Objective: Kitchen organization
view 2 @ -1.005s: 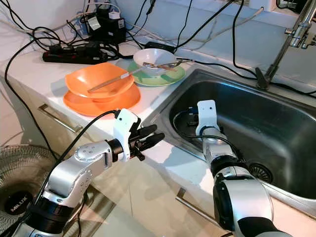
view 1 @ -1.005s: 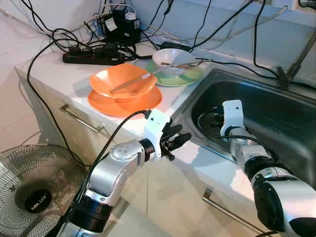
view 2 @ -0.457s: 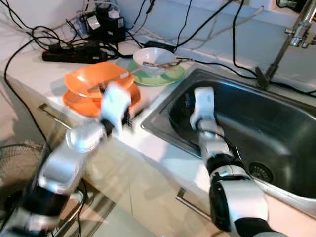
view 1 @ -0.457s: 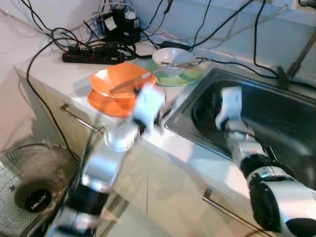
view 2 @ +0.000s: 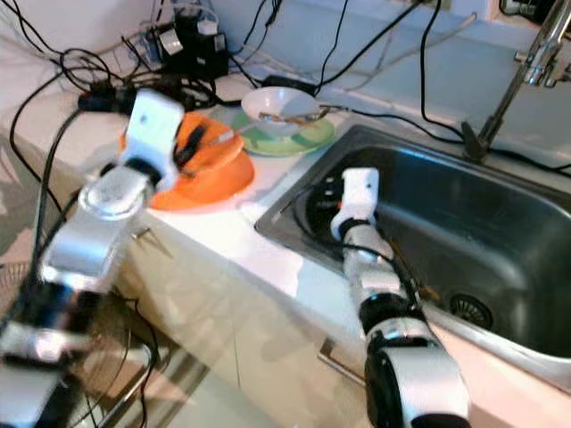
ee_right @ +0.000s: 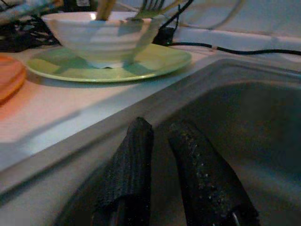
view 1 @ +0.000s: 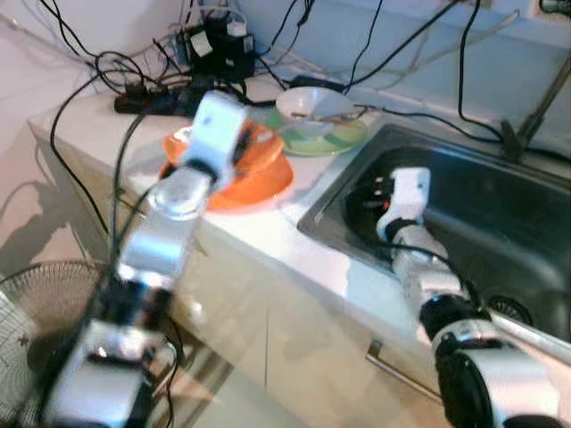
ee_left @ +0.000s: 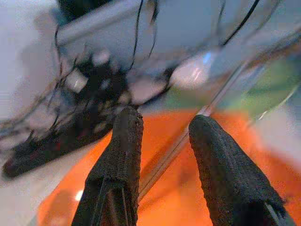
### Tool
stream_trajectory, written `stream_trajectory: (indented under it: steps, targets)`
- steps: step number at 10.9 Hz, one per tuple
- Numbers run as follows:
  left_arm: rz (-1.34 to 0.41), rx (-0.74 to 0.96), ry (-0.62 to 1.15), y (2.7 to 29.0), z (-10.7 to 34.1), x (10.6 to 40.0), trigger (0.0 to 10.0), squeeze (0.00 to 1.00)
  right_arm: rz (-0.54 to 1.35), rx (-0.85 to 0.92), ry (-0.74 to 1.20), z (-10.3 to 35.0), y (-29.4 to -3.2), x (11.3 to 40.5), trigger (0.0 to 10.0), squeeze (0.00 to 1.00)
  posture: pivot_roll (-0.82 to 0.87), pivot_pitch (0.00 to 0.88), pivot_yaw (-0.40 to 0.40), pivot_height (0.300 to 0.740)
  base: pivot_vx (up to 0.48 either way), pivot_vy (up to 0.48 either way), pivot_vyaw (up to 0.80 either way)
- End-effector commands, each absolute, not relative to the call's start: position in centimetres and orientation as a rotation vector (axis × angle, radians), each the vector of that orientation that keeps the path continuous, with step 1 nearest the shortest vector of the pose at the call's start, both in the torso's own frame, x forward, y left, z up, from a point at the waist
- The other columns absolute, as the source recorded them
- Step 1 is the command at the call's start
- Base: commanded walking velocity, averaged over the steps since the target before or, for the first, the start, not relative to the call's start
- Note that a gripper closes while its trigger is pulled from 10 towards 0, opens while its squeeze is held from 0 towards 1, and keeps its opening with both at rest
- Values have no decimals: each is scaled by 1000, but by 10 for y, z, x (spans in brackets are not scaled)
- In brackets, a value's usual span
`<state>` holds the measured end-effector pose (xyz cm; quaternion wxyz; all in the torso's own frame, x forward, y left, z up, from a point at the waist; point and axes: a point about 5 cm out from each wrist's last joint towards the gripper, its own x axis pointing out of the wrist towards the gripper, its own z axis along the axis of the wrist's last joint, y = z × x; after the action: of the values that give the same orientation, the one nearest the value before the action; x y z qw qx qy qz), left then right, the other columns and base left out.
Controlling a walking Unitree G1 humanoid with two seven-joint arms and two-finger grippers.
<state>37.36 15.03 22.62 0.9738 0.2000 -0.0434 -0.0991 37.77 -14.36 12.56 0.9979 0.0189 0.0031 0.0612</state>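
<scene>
The orange bowl (view 2: 207, 147) sat on an orange plate (view 2: 201, 183) near the counter's (view 2: 241, 227) front edge. Above it hovered the left gripper (ee_left: 162, 155), fingers spread. The right gripper (ee_right: 162, 183), fingers nearly together, hung over the sink (view 2: 500, 241).

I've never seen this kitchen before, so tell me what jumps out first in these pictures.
The bright orange bowl on its orange plate stands out on the white counter, with the left gripper hovering open right over it, above a utensil lying in the bowl. Behind them, a white bowl sits on a green plate beside a tangle of black cables. The right gripper points level over the steel sink.
</scene>
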Motion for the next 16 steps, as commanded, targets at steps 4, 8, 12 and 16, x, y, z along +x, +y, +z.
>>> stream_trajectory:
  steps: [4,8,12,16]
  targets:
    - [-210,412,-63,170,243,396,10000,0,119,60,-4,123,-143,373,10000,0,200,0,-20,740,0,0,0]
    - [-379,273,-51,148,235,390,10000,0,112,66,-4,123,-142,372,10000,0,211,21,-27,740,0,0,0]
    - [-361,279,23,146,204,367,10000,0,121,78,-7,124,-139,373,10000,0,222,33,-30,740,0,0,0]
    - [-328,326,26,146,200,349,10000,0,112,80,-11,126,-141,373,10000,0,227,37,-33,740,0,0,0]
